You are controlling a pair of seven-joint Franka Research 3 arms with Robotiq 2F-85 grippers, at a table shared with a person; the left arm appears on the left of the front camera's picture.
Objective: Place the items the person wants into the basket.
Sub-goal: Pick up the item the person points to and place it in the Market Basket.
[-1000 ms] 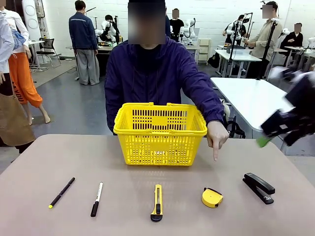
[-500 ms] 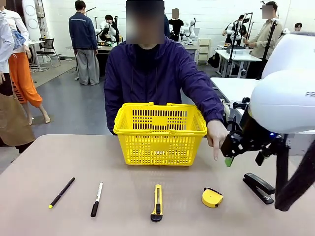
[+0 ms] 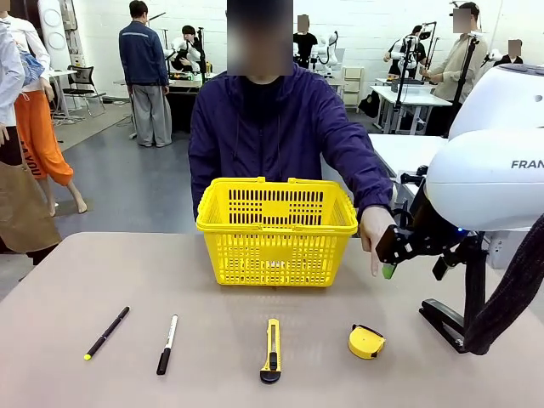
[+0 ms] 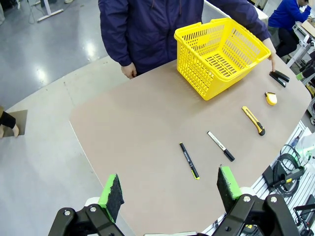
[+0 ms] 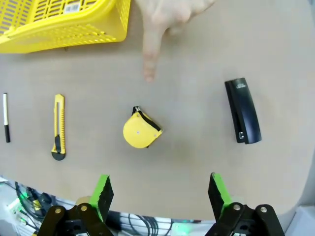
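**Finger pointed down by the tape measure; both grippers spread and empty**

The yellow lattice shopping basket point(image 3: 276, 255) is set upright on the brown table point(image 3: 212, 297), directly in front of the person point(image 3: 280, 127) in the dark purple jacket. A row of tools is laid out on the robot's side of the basket.

The yellow-and-black utility knife point(image 3: 271, 348) is placed opposite the basket's middle. Its long axis is run straight toward the basket, with the black end turned away from it. The round yellow tape measure point(image 3: 366, 342) is placed off the basket's right corner, and its black edge is turned toward the basket's side. The black stapler point(image 5: 242, 110) is laid farther right of the basket, on a diagonal, with its far end nearer the basket.

Left of the basket's front, a white-and-black marker point(image 3: 167, 343) and a black pen point(image 3: 107, 332) are laid lengthwise. The marker's black end and the pen's yellow tip are turned away from the basket.

The person's hand point(image 3: 374, 234) is held just right of the basket with the index finger pointed down. In the right wrist view the fingertip is seen between the basket and the tape measure, near the tape measure but apart from it.

The right gripper point(image 5: 160, 194) is held above the table to the right of the basket. Its jaws are spread wide and nothing is held between the green pads. The left gripper point(image 4: 170, 189) is held high, well apart from the basket, with its jaws likewise parted and empty.
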